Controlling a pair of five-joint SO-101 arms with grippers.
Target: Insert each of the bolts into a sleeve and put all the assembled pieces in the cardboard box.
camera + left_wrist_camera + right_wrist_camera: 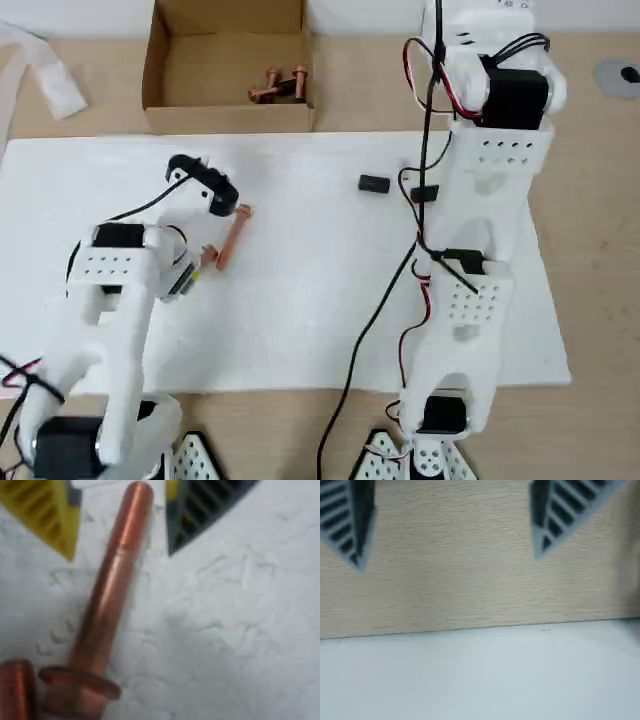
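The left gripper (pixel 119 554) is released, its fingers spread either side of the tip of a long copper-coloured metal bolt (pixel 107 605) lying on the white sheet (pixel 300 300). The right gripper (pixel 447 561) is likewise unclenched, grasping nothing, over the wooden tabletop (pixel 470 595). Assembled copper pieces (pixel 280 85) lie in the open brown cardboard box (pixel 155 70).

Robotics lab bench: wooden table (pixel 590 250), white mat (pixel 300 300), loose wiring (pixel 362 340).

Left gripper (pixel 119 554) hangs with jaws apart, on the near side of the cardboard box (pixel 200 65) — right gripper (pixel 449 560), likewise spread, sits much farther back, off to its right
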